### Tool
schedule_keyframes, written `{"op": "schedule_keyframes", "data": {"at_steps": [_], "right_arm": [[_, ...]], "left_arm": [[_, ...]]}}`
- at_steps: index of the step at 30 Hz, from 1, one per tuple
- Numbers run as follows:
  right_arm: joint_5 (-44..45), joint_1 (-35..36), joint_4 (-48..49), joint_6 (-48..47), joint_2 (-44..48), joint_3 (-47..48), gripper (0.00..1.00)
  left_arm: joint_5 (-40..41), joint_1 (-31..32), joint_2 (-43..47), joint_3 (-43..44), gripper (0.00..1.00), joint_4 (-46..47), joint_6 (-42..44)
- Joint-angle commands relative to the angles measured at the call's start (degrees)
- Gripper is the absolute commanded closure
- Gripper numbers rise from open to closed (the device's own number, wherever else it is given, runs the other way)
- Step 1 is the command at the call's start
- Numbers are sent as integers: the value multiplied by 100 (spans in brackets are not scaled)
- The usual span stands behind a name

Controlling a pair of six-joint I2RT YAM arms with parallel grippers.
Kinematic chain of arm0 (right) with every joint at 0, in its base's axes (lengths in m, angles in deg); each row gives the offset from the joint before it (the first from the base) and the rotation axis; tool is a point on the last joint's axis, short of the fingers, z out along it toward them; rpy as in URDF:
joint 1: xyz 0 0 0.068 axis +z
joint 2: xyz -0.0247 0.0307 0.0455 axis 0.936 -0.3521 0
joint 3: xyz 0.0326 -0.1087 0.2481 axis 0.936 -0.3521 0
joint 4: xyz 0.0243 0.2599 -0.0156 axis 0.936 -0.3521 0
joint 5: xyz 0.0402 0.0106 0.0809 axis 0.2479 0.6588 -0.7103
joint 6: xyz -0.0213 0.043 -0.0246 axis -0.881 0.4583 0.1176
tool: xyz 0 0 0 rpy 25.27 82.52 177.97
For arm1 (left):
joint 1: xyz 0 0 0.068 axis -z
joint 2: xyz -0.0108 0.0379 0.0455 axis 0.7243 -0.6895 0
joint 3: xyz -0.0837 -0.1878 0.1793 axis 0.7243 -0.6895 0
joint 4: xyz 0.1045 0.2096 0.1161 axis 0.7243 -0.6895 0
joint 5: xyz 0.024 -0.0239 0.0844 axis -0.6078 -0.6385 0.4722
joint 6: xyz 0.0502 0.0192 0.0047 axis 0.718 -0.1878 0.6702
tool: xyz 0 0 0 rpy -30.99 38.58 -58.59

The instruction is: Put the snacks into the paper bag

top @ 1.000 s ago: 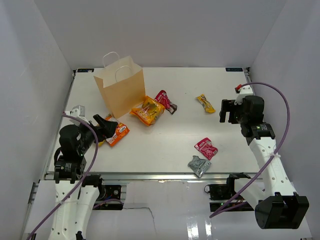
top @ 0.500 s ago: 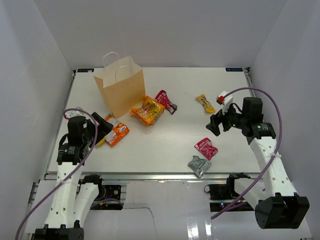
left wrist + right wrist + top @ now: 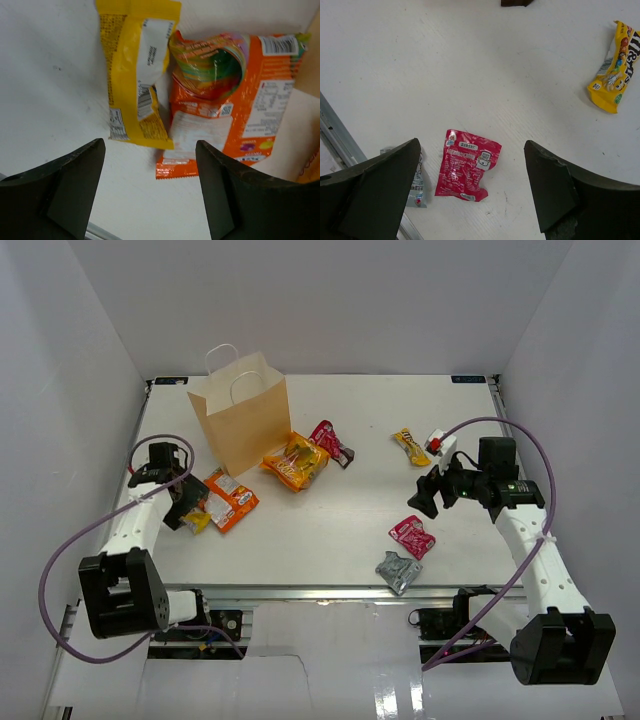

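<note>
- Left gripper [image 3: 186, 506] has swung round in the last half second. In the overhead view it now comes in from the upper left, over the small yellow packet [image 3: 196, 522]. Right gripper [image 3: 424, 500] has dipped a touch toward the lower left.
- Paper bag [image 3: 243, 425] stands upright in the upper left part of the table [image 3: 350, 510], white handles up.
- Every packet in sight lies on the table, outside the bag.
- Just below the bag sits an orange packet [image 3: 233, 504] with the small yellow packet beside it. On the left wrist camera the two lie side by side, yellow [image 3: 134, 75] left of orange [image 3: 227, 100], their edges meeting low down.
- At the bag's lower right corner is a second orange packet [image 3: 296, 462], with a dark red packet [image 3: 328, 438] just beside it to the upper right.
- Over to the right, a yellow M&M's packet [image 3: 411, 446] lies alone.
- Lower right: the red-pink packet [image 3: 411, 536], and near it, by the table's front edge, the silver-grey packet [image 3: 398, 571].
- Left gripper [image 3: 148, 150]: jaws apart, gripping nothing, the two packets framed between the fingers.
- Right gripper [image 3: 472, 150]: jaws wide apart and empty, hanging above the red-pink packet [image 3: 466, 165]. The silver-grey packet [image 3: 416, 182] peeks out from behind the left-hand finger.
</note>
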Motion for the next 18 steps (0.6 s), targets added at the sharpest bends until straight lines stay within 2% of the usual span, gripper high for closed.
{"op": "schedule_keyframes", "data": {"at_steps": [1, 5, 11, 15, 17, 18], "right_arm": [[-133, 7, 90, -69, -63, -82, 10], [-63, -2, 99, -86, -63, -135, 10], [60, -2, 99, -69, -80, -126, 10], [139, -11, 99, -43, -45, -100, 10], [157, -11, 99, -16, -45, -91, 10], [157, -19, 99, -16, -45, -91, 10]], "left_arm": [[44, -318, -260, 25, 18, 337, -175], [-36, -459, -805, 253, 28, 583, -88], [69, -582, -1623, 482, 34, 584, 0], [184, -679, -1773, 377, 51, 610, 9], [184, -696, -1782, 333, 52, 619, 18], [193, -714, -1747, 307, 56, 628, 9]]}}
